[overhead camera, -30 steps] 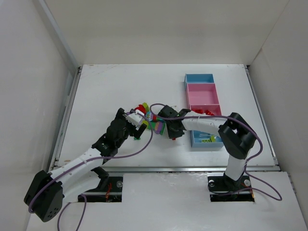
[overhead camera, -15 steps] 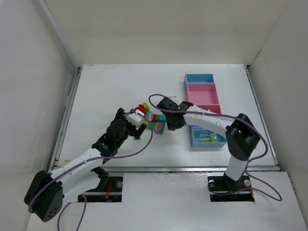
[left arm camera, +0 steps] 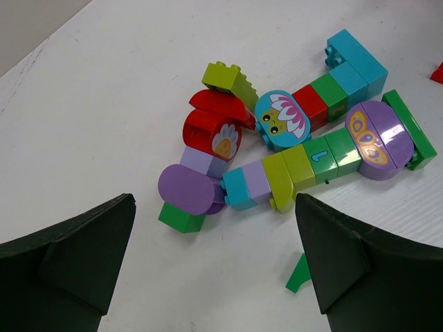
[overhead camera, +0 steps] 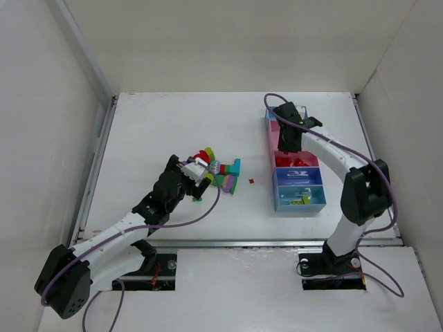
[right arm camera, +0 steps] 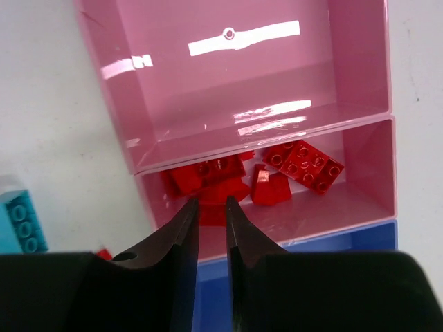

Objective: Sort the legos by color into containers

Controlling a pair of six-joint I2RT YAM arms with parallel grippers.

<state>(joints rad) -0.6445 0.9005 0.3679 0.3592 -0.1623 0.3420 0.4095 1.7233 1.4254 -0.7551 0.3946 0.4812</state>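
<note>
My left gripper hangs wide open over the mixed pile of small plastic legos, unsorted, left of the blue-and-pink plastic container strip. Over the strip's second pink bin, where red bricks lie, my right gripper is narrow, seemingly pinching a red piece.

A white table fills the middle, its surface faintly ribbed where seen up close. A white wall stands on its 9 o'clock side, a back wall at 12 o'clock and a side wall at 3 o'clock. A metal rail runs along the table's 9 o'clock edge. A metal strip lines the 6 o'clock edge, touching a white ledge.
</note>
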